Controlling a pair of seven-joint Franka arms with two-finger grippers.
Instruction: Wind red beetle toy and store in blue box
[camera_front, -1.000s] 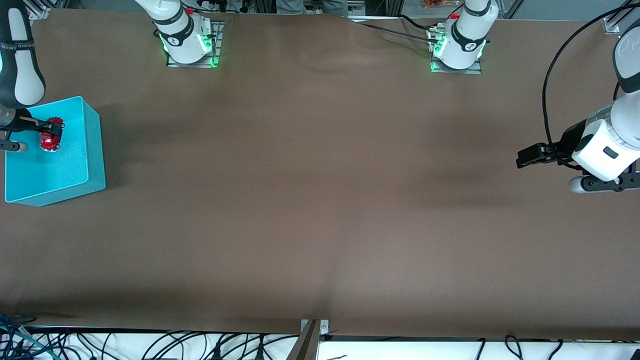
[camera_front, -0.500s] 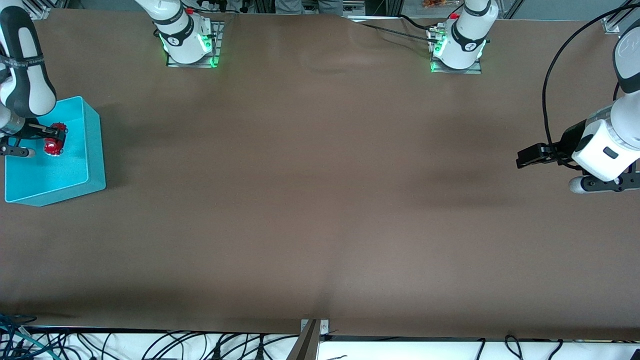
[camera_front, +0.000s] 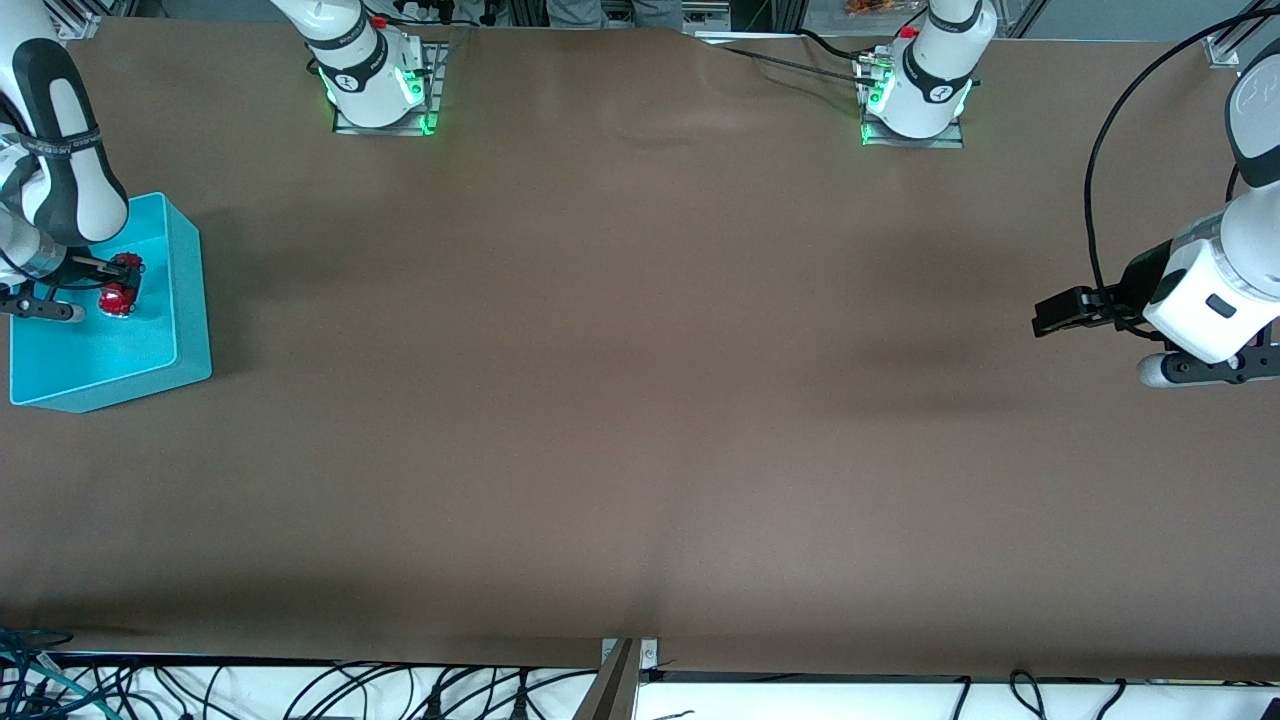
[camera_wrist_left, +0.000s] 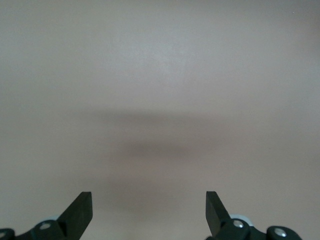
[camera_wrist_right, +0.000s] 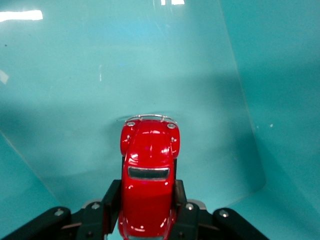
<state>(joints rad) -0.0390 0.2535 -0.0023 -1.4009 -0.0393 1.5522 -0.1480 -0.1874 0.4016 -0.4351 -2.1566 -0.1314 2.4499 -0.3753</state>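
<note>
Right gripper (camera_wrist_right: 148, 210): we see it clamped on the red beetle toy (camera_wrist_right: 148, 180), fingers pressed to both flanks, nose pointing down into the blue box (camera_front: 190, 300).
Toy position: we place it inside the box, near the wall toward the robots' bases; its front bumper looks to be at or just off the floor, though we cannot tell if it touches.
Left gripper (camera_wrist_left: 149, 212): fingers spread apart, holding nothing, waiting over bare table (camera_front: 640, 400) at the left arm's end.
Risk: we judge that releasing it nose-down could let the car tip or roll into a wall; if wound, the wheels might drive it about.
Materials: glossy, rounded red shell, dark windows, chrome bumper; smooth, faintly reflective turquoise walls; matte brown tabletop.
</note>
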